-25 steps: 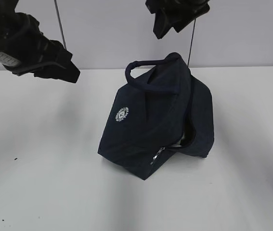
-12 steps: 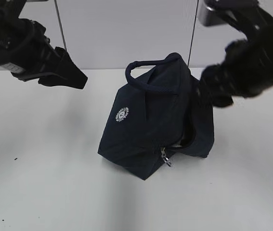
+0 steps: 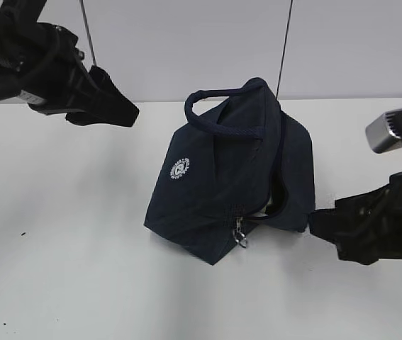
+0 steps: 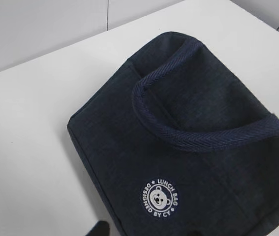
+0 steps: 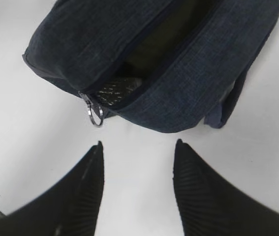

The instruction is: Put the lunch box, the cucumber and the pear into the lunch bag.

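The white table (image 3: 59,269) is bare around the navy lunch bag (image 3: 222,177), lying tipped mid-table, zipper partly undone. The right gripper (image 5: 137,147) gapes empty near the ring pull (image 5: 95,115); the left gripper (image 3: 112,103) hovers above, its spread unclear.

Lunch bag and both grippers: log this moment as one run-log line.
lunch bag: on table, zipper part open, ring pull at end | right gripper: open, empty, low near ring pull | left gripper: raised, clear of bag

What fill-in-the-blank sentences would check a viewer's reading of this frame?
1. The dark navy fabric lunch bag lies on a ____ table.
2. A metal ____ pull hangs from its zipper.
3. The right gripper, facing that pull, has its jaws ____.
4. The bag's round logo is ____.

Missing: white; ring; open; white
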Robot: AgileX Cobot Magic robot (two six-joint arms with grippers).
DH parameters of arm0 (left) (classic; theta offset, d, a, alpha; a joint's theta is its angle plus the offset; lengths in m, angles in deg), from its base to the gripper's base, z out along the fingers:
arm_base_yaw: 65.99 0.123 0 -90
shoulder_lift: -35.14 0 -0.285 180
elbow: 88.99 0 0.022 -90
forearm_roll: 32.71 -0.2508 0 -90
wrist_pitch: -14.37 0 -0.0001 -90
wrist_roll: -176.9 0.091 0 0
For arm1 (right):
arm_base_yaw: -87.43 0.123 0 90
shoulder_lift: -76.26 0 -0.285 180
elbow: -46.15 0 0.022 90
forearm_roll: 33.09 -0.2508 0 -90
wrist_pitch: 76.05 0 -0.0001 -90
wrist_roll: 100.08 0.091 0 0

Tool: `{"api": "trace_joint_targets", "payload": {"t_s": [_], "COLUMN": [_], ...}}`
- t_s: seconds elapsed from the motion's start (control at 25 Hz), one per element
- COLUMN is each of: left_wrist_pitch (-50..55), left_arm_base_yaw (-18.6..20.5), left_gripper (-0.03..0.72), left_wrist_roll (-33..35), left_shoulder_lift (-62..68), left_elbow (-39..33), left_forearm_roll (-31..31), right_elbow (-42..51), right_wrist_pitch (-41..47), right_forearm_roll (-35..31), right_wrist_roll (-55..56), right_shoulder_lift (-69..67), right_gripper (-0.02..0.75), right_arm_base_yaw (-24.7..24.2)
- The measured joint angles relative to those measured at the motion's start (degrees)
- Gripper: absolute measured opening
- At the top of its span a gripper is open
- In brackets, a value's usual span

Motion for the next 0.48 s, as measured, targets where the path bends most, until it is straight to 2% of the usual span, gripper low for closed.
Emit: {"api": "trace_joint_targets", "payload": {"t_s": [0.12, 0.32, 0.4, 0.48], "left_wrist_pitch": [-0.06, -0.18, -0.38, -0.44], "left_arm_base_yaw": [-0.05, -0.05, -0.05, -0.05], "left_gripper": [0.300, 0.299, 0.299, 0.299], "left_wrist_roll": [0.08, 0.94, 1.06, 1.15], "left_shoulder_lift": [0.92, 1.68, 1.75, 1.77], "left_elbow": [-0.04, -0.04, -0.04, -0.04], "left_forearm_roll": [0.46, 1.56, 1.63, 1.70], "right_elbow": [0.00, 1.80, 1.83, 1.83], "right_wrist_pitch": [-0.69, 3.45, 4.83, 6.16], "right_forearm_roll": [-12.54, -46.14, -51.35, -53.46], "right_wrist_roll": [-12.75, -47.90, -54.56, -58.79], "right_shoulder_lift": [-2.98, -9.86, -12.63, -15.61], "right_gripper": [0.366, 0.362, 0.334, 0.297], "right_arm_base_yaw": [0.00, 0.00, 0.00, 0.00]}}
